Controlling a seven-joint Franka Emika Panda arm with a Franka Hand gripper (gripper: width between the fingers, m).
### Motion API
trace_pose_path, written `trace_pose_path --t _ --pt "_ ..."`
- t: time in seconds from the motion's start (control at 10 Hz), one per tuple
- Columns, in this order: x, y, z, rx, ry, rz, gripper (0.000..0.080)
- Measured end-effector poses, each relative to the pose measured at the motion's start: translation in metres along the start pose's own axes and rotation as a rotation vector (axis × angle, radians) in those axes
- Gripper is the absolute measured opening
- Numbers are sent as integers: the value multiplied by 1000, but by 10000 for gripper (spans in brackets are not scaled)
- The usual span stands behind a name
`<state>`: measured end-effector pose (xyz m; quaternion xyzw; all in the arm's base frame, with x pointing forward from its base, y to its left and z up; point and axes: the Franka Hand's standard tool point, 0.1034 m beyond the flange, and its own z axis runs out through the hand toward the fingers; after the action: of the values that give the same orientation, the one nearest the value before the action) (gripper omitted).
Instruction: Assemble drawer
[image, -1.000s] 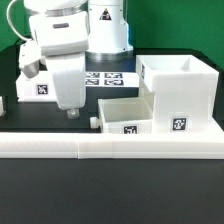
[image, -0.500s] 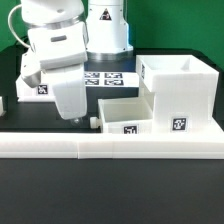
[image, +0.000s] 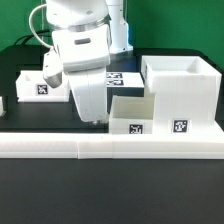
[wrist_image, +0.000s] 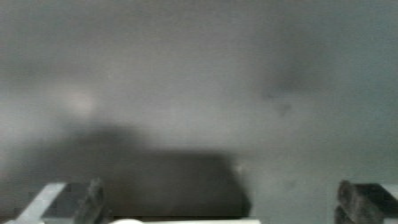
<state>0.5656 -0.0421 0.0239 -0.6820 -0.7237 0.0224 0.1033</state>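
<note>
the arm (image: 80, 45) is seen in the middle of the exterior view, with the claw (image: 92, 119) hung low over the black desk (image: 30, 112), its tip just beside the near tray (image: 132, 115), on the exterior view's left of it; whether the tray is touched cannot be told

in the wrist view the claw (wrist_image: 219, 203) is shown spread, its two fingers (wrist_image: 68, 203) set wide apart with nothing gripped between them; the rest of that picture is blurred to grey with a darker patch, and nothing more can be made out in it

the housing (image: 182, 85) is stood upright at the exterior view's right, open at the top, with a tag on its front. the near tray is placed low against the housing's left side, a tag on its front wall; whether it is partly pushed in cannot be told. a second tray (image: 38, 83), also tagged, is set well apart at the exterior view's left, behind the arm

the marker board (image: 122, 77) is laid flat between the second tray and the housing, partly covered by the arm. a long low barrier (image: 110, 147) is run across the front, just before the near tray and housing
</note>
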Motion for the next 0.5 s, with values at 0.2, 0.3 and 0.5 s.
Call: trace_pose_path --t 0.2,0.3,0.5 --pt "2 2 -1 2 -42 57 648" --pt "2 2 -1 1 -42 81 648" --pt "1 1 0 2 -41 80 649"
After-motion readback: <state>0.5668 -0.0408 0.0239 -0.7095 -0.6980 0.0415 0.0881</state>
